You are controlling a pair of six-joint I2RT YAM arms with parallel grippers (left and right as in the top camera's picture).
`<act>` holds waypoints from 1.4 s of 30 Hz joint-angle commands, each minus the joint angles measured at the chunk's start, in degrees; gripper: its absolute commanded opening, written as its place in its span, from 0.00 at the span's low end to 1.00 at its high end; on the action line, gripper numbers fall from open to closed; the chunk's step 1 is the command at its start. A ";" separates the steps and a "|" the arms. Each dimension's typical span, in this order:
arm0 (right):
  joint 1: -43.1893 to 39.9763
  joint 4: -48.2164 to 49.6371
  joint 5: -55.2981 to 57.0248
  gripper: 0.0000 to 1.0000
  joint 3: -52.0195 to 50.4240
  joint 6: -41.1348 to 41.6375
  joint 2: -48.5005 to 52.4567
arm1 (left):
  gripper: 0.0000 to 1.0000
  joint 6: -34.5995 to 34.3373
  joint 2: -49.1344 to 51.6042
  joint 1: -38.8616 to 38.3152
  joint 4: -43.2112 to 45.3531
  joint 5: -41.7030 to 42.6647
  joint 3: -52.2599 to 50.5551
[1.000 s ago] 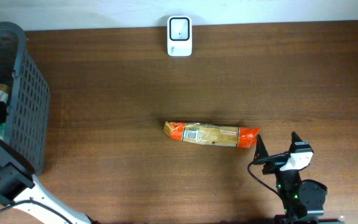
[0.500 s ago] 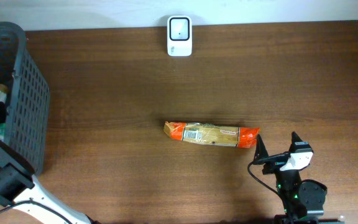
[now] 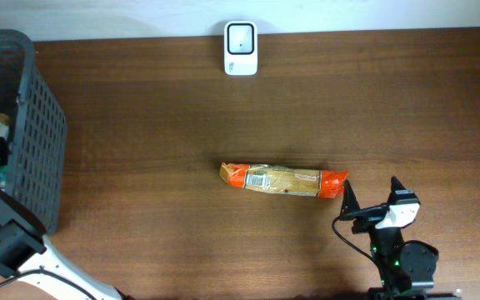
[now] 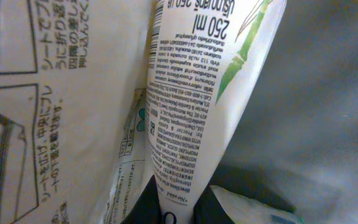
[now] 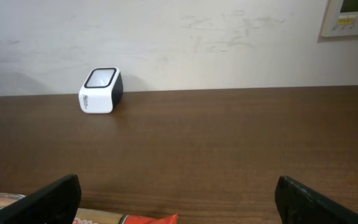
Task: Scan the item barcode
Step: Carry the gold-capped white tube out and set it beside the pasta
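A dark wood worktop (image 3: 140,150) runs up to a white wall (image 5: 229,37). The scanner (image 3: 241,48) stands at the far edge, window facing up. An orange-ended packet (image 3: 283,178) lies flat mid-worktop, label upward. The right gripper (image 3: 370,190) sits just beside the packet's right end, jaws spread wide and holding nothing. The left gripper (image 4: 171,210) is down inside the grey basket (image 3: 32,125) (left edge of the worktop). Its jaws pinch one end of a white tube (image 4: 197,106), which lies against a printed carton (image 4: 55,93).
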 commanded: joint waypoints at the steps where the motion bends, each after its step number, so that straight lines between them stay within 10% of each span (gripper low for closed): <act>1: -0.48 -0.24 -0.31 0.99 -0.31 -0.26 -0.39 | 0.00 -4.09 -6.32 0.44 -0.39 8.39 2.95; 13: -0.48 -0.24 -0.31 0.99 -0.31 -0.26 -0.39 | 0.00 -17.18 -29.42 -1.14 4.81 29.68 4.02; 18: -0.48 -0.24 -0.31 0.99 -0.31 -0.26 -0.39 | 0.00 -18.62 -39.06 -14.78 -1.66 39.34 4.02; 28: -0.48 -0.24 -0.31 0.99 -0.31 -0.26 -0.39 | 0.00 -18.45 -30.34 -41.90 -20.83 22.47 0.74; 42: -0.48 -0.22 -0.31 0.99 -0.31 -0.26 -0.07 | 0.00 -20.17 -12.61 -52.50 -15.56 24.41 -17.33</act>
